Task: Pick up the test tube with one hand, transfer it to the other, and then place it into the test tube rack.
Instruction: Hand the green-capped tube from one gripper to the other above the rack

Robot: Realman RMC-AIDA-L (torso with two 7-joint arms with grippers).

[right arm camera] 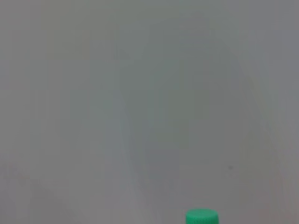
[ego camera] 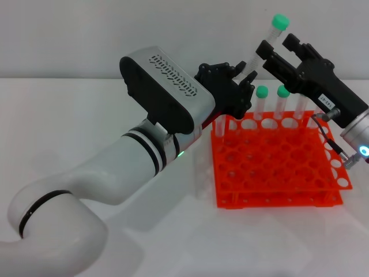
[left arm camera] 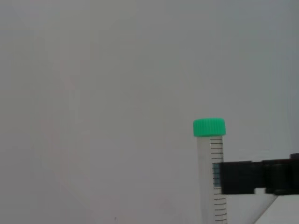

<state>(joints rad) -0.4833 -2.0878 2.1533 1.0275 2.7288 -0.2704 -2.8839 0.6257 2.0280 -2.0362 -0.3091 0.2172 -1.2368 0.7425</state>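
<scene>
The test tube [ego camera: 268,41], clear with a green cap, is held tilted in the air above the back of the orange test tube rack [ego camera: 271,167]. My left gripper [ego camera: 244,78] is shut on its lower end. My right gripper [ego camera: 278,46] is open, with the upper part of the tube just at its fingertips; one finger [ego camera: 268,53] lies against the tube. In the left wrist view the tube [left arm camera: 209,154] stands upright with a right finger [left arm camera: 252,177] beside it. The right wrist view shows only the cap [right arm camera: 202,217].
Two other green-capped tubes [ego camera: 262,98] [ego camera: 282,97] and a third tube [ego camera: 300,105] stand in the rack's back row. My thick left arm [ego camera: 115,167] crosses the white table [ego camera: 69,104] to the left of the rack.
</scene>
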